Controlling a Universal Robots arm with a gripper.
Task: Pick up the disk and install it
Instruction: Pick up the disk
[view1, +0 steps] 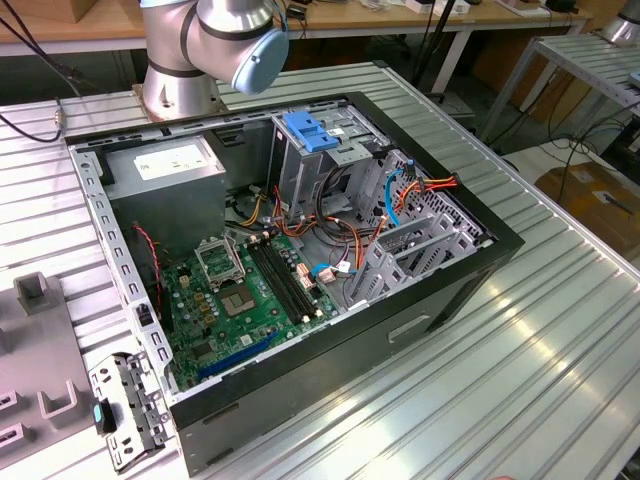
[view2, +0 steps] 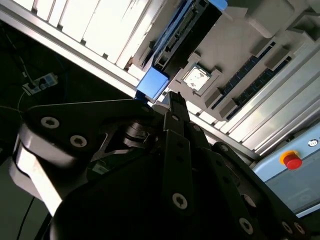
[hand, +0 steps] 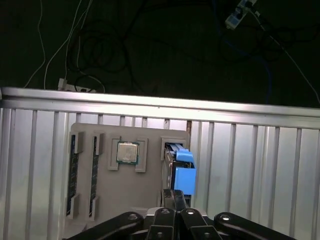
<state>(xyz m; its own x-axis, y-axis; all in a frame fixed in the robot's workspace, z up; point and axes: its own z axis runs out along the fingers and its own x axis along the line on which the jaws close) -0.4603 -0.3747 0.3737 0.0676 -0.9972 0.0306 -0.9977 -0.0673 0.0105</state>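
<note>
**Exterior view.** We look down on an open computer case (view1: 300, 395) lying on a ribbed metal table (view1: 540, 340). Its green motherboard (view1: 250, 290) is exposed, and a blue latch (view1: 307, 132) tops the tall grey drive cage (view1: 300, 180). The arm's base (view1: 180, 70) stands on the table behind the case. A grey parts tray (view1: 40, 350) lies at the exterior view's left.

**Second wrist view.** The gripper (view2: 175, 97) fills the foreground with its black linkage. We see its fingers brought together, with nothing between them. The disk (view2: 151, 86) stands on edge in the tray (view2: 240, 50). Its bright blue end is just beside the fingertips; we cannot tell whether they touch. A processor chip (view2: 196, 78) sits in a square pocket next to the disk. A red button (view2: 291, 161) shows on a pale blue box off the table.

**First wrist view.** The gripper (hand: 174, 195) points at the tray (hand: 145, 195), its fingers closed on each other and empty. The disk (hand: 184, 172) stands upright in a slot at the tray's edge, blue carrier end nearest the fingertips. The processor chip (hand: 127, 152) lies beside it. Two memory sticks (hand: 73, 170) rest in slots on the far side of the chip. Beyond the table edge, cables (hand: 100, 45) trail over a dark floor.
</note>
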